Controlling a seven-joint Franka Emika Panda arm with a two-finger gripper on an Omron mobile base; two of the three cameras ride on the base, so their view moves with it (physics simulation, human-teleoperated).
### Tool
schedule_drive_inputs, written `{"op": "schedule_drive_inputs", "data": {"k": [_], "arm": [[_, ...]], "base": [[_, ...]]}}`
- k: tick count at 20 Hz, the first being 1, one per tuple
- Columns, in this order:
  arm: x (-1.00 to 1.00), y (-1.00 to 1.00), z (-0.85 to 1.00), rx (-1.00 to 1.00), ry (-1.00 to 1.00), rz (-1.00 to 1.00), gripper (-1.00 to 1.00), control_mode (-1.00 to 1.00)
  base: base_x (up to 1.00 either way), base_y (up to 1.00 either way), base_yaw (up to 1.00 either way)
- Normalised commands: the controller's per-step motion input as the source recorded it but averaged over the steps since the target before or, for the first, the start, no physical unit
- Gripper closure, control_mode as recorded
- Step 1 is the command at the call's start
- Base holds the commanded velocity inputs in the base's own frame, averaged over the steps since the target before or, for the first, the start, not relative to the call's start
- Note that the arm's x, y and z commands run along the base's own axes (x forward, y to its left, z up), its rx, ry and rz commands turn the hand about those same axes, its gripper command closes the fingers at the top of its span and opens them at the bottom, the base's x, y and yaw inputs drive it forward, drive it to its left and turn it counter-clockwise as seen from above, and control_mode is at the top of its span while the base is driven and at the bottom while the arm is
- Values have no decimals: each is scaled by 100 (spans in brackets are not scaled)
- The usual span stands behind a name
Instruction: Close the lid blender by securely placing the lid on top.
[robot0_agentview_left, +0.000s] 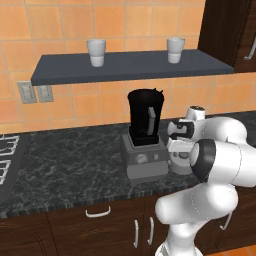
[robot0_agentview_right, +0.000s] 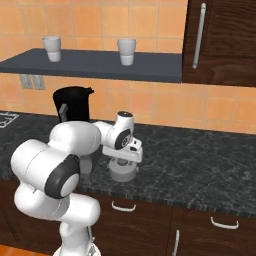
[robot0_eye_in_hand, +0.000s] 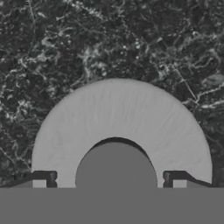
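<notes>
The light-grey round lid (robot0_eye_in_hand: 118, 111) lies flat on the dark marble counter (robot0_eye_in_hand: 65, 43), just right of the blender. Its raised knob (robot0_eye_in_hand: 116, 164) sits between my two fingertips (robot0_eye_in_hand: 45, 177). My gripper (robot0_eye_in_hand: 109, 178) is open, pointing straight down and low over the lid, with a fingertip on each side of the knob and a small gap on both sides. From the base cameras the lid (robot0_agentview_left: 180, 164) (robot0_agentview_right: 123, 173) shows under the hand (robot0_agentview_left: 179, 142) (robot0_agentview_right: 125, 152). The blender (robot0_agentview_left: 146, 117) stands lidless, a black jar on a grey base (robot0_agentview_left: 145, 159); in the right base view the jar (robot0_agentview_right: 74, 104) is partly behind my arm.
A dark wall shelf (robot0_agentview_left: 130, 67) with two white cups (robot0_agentview_left: 96, 52) (robot0_agentview_left: 175, 49) hangs above the blender. A stove edge (robot0_agentview_left: 7, 160) is at the far left. A tall wooden cabinet (robot0_agentview_right: 220, 40) stands at the right, and wall outlets (robot0_agentview_left: 35, 92) sit on the tiles.
</notes>
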Motion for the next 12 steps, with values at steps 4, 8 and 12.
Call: {"op": "schedule_drive_inputs", "data": {"k": [4,8,12], "arm": [[-13,1,-36,0,-4,0,100,-100],[-34,8,-36,0,-2,0,100,-100],[-22,0,13,0,-3,0,100,-100]], "base": [[0,0,0],[0,0,0],[0,0,0]]}}
